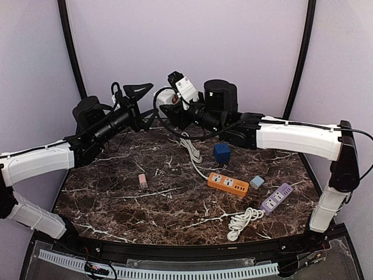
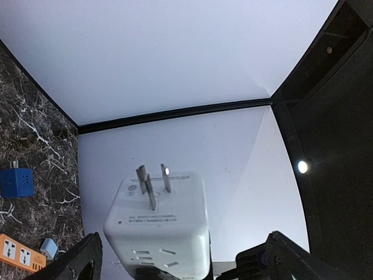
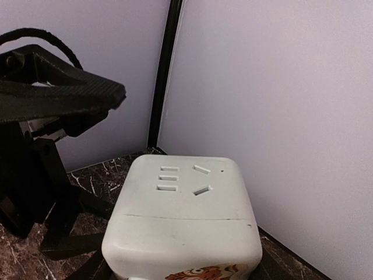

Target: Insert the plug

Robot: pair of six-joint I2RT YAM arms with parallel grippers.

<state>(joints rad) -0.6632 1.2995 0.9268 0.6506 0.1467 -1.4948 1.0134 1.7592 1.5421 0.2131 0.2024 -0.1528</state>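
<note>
We find the left half of the marble table [image 1: 105, 198] open for a low pass, with only a small pink block [image 1: 143, 181] on it. The right half is crowded by an orange power strip [image 1: 228, 184], a purple power strip [image 1: 276, 198], a blue cube [image 1: 221, 153] and a coiled white cord [image 1: 242, 221]. At the back, the spread-fingered left gripper [image 1: 150, 104] faces the white cube adapter [image 1: 185, 88], which the right gripper [image 1: 182, 100] grips. We see little gap between them, and the rear wall [image 1: 175, 41] is close behind.

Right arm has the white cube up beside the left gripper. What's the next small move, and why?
Probably ease the left gripper back from the white cube: its open fingers flank it with only their tips showing, while the right gripper holds it aloft, prongs bare.
</note>
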